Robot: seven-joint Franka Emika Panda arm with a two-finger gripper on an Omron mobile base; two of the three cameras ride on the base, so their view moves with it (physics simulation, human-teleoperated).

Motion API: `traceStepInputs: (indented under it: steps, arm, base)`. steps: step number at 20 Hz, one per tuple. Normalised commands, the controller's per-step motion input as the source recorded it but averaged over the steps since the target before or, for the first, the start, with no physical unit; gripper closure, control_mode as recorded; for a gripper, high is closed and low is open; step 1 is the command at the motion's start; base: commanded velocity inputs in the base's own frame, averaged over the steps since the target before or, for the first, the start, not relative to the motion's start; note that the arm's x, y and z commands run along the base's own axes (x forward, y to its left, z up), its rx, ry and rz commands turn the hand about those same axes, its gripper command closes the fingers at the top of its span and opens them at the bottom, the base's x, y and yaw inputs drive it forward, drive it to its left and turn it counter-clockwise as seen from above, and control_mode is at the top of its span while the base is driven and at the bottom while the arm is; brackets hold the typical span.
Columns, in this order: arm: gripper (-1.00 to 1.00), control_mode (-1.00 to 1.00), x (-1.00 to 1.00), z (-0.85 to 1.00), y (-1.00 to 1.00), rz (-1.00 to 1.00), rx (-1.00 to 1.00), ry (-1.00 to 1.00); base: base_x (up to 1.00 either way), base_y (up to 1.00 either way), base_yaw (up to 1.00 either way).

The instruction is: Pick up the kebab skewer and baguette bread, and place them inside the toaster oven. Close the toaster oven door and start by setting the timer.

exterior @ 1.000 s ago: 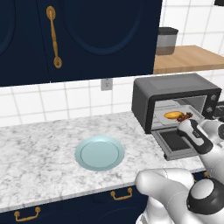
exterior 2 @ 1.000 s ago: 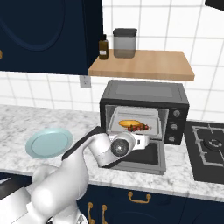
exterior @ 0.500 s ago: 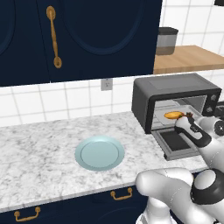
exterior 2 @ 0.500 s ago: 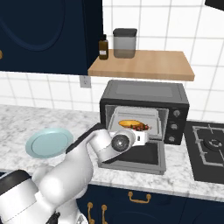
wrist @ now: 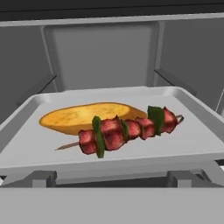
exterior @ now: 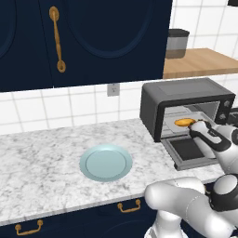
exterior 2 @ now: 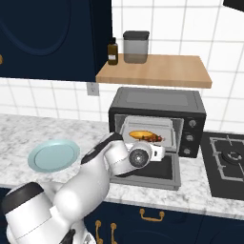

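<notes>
The toaster oven (exterior 2: 157, 102) stands on the counter with its door (exterior 2: 155, 171) dropped flat. On the tray (wrist: 183, 144) inside lie the golden baguette bread (wrist: 74, 117) and, in front of it and touching it, the kebab skewer (wrist: 127, 129). The bread (exterior: 184, 122) and the skewer (exterior 2: 153, 138) are also seen through the oven mouth. My gripper (wrist: 111, 177) hovers just outside the opening above the door, pointed at the tray, open with nothing between its fingers. The same gripper (exterior: 201, 130) sits at the oven front, low in front of the tray (exterior 2: 159, 151).
A pale blue plate (exterior: 106, 162) lies on the marble counter (exterior: 42, 158) left of the oven. The oven knobs (exterior 2: 191, 131) are on its right side. A stove burner (exterior 2: 228, 159) is to the right. A wooden shelf (exterior 2: 157, 71) with a jar hangs above.
My hand has risen slightly in front of the oven opening. The bread and skewer have stayed put on the tray.
</notes>
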Motion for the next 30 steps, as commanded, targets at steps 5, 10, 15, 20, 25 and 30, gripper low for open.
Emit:
traceStepInputs:
  steps: [5, 10, 15, 20, 25, 30]
  arm:
    - [-1.0, -1.0, 0.15, 0.0, 0.0, 0.0, 0.0, -0.02]
    - [-1.0, -1.0, 0.05, 0.0, 0.0, 0.0, 0.0, -0.01]
    - [-1.0, -1.0, 0.0, -0.08, 0.0, 0.0, 0.0, 0.0]
    - [-1.0, -1.0, 0.07, -0.05, 0.0, 0.0, 0.0, -0.02]
    - [-1.0, -1.0, 0.14, -0.11, 0.07, 0.0, -0.01, -0.04]
    - [-1.0, -1.0, 0.0, -0.2, 0.0, 0.0, 0.0, -0.02]
  base:
    - [0.0, 0.0, 0.0]
    - [0.0, 0.0, 0.0]
    - [0.0, 0.0, 0.0]
    - [0.0, 0.0, 0.0]
    - [0.0, 0.0, 0.0]
    - [0.0, 0.0, 0.0]
